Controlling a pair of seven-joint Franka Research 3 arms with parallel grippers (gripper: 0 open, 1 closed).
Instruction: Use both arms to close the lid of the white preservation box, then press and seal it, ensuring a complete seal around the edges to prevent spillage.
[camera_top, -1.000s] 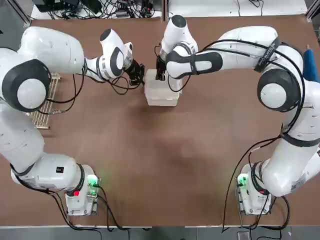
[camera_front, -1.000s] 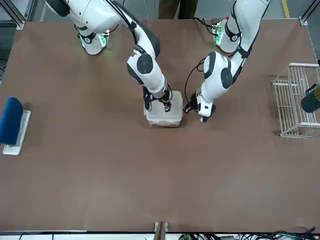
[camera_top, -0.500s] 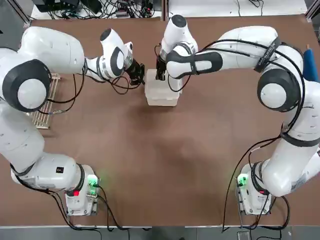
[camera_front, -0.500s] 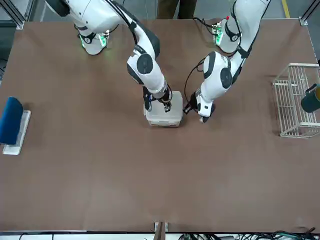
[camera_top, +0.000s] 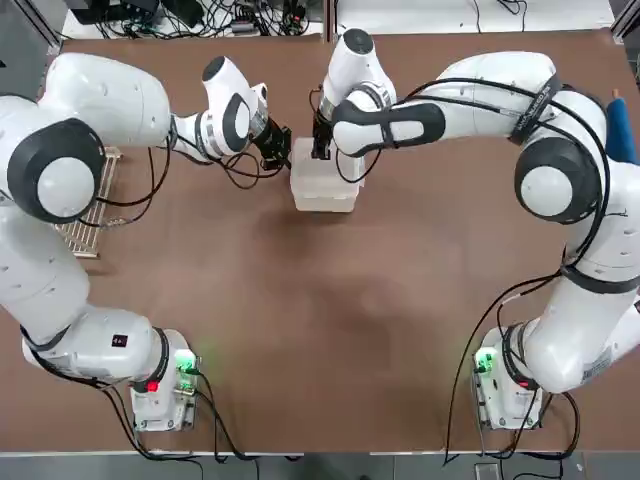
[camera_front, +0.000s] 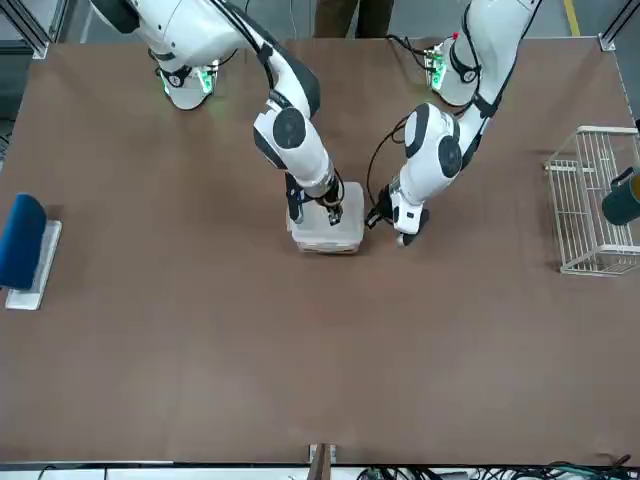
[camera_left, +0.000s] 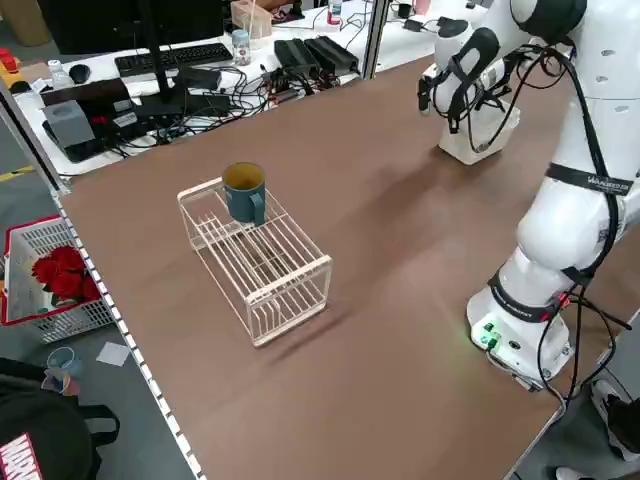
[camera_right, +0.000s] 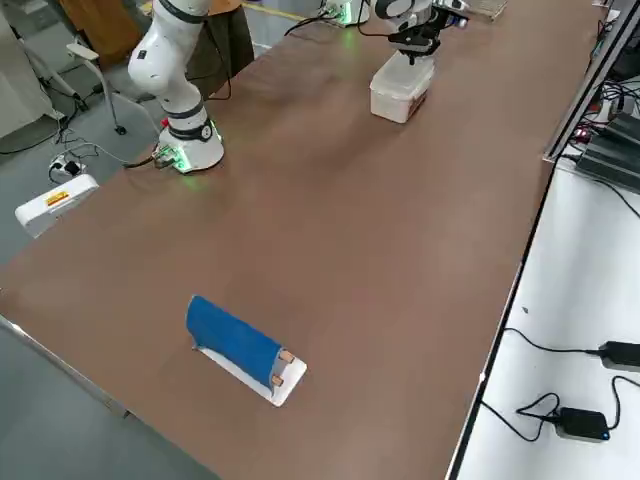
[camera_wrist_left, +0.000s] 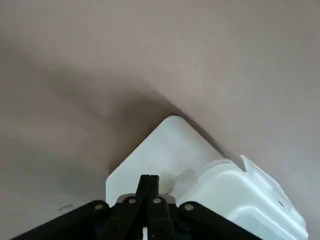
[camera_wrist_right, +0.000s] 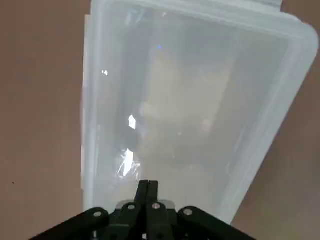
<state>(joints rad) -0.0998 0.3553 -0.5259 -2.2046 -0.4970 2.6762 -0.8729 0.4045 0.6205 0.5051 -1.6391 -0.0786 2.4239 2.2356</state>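
Observation:
The white preservation box (camera_top: 325, 190) (camera_front: 325, 236) stands at the far middle of the table, and the lid (camera_wrist_right: 190, 100) lies flat down on it. My right gripper (camera_top: 321, 148) (camera_wrist_right: 148, 189) is shut, its tips on the far end of the lid. My left gripper (camera_top: 280, 150) (camera_front: 381, 216) is also shut and holds nothing. It sits against the box's left side, and in the left wrist view its tips (camera_wrist_left: 149, 184) rest on a flat white edge (camera_wrist_left: 165, 150) next to the box body (camera_wrist_left: 250, 200).
A wire basket (camera_front: 590, 205) (camera_left: 260, 260) with a teal mug (camera_left: 244, 190) stands at the robot's left. A blue object on a white base (camera_front: 22, 240) (camera_right: 235, 340) lies at its right. Cables and gear line the far edge.
The left gripper has edged slightly toward the box. The right gripper and the box look the same.

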